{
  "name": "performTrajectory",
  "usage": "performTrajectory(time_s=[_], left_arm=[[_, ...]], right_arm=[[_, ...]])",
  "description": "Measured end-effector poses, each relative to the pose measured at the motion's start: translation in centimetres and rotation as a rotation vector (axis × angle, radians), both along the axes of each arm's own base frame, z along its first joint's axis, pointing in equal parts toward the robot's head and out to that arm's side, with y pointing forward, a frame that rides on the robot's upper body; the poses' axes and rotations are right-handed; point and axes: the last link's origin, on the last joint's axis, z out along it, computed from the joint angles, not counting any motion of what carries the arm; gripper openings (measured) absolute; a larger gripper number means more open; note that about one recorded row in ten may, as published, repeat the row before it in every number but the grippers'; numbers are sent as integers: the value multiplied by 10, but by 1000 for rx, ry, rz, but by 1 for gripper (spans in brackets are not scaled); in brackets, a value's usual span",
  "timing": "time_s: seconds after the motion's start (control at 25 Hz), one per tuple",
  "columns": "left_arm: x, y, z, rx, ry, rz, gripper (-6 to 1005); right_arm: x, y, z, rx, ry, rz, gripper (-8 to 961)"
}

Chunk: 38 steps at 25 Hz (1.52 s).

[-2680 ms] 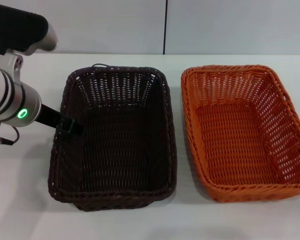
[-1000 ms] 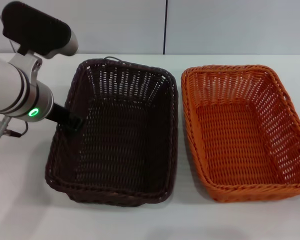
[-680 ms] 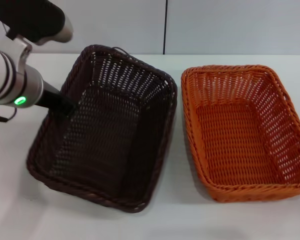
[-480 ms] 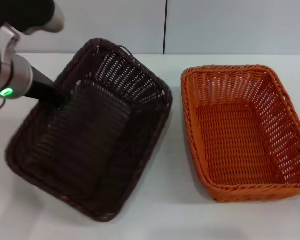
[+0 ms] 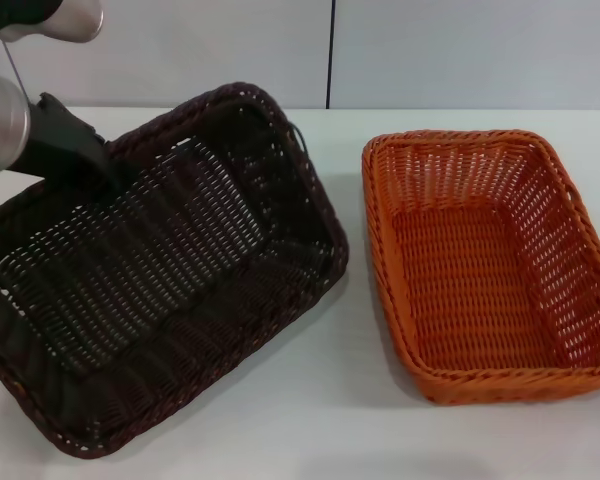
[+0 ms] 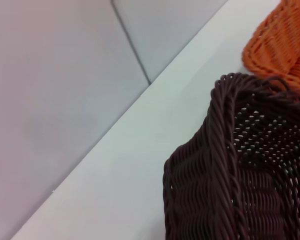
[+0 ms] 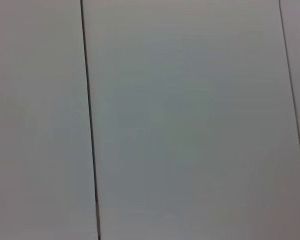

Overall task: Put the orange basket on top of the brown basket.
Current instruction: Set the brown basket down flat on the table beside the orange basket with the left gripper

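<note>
The brown basket (image 5: 160, 270) is lifted and tilted, turned askew at the left of the white table. My left gripper (image 5: 108, 172) is shut on its far left rim and holds it up. Its woven wall and braided rim show at the lower right of the left wrist view (image 6: 230, 185). The orange basket (image 5: 485, 260) sits flat on the table at the right, apart from the brown one; one of its corners shows in the left wrist view (image 6: 280, 45). My right gripper is out of view; its wrist view shows only a plain wall.
The white table (image 5: 340, 430) runs across the front and back to a grey wall (image 5: 430, 50) with a dark vertical seam. A strip of bare table lies between the two baskets.
My left gripper has lifted the brown basket, swung it leftward and rotated it, so it now hangs tilted and askew. The orange basket has not moved.
</note>
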Motion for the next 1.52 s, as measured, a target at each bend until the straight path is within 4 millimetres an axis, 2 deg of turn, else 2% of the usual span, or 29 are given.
performTrajectory(time_s=[0.52, 0.72, 1.0, 1.08, 1.2, 1.24, 1.52], left_arm=[[18, 4, 29, -108, -35, -173, 195], [20, 7, 29, -145, -21, -205, 195], [28, 11, 20, -229, -2, -241, 193], [26, 16, 6, -304, -3, -234, 197], [25, 18, 3, -319, 1, -231, 210], [21, 28, -9, -352, -5, -213, 215], [6, 49, -21, -349, 8, -163, 245]], right_arm=[[-8, 4, -1, -2, 2, 30, 746], [-11, 5, -1, -7, -6, 43, 745], [-11, 6, -1, -6, -6, 46, 745], [-12, 7, -1, -6, -7, 47, 745], [-12, 8, -1, -8, -9, 47, 745], [-11, 8, -1, -8, -9, 46, 745], [-10, 7, -1, -14, -8, 40, 745]])
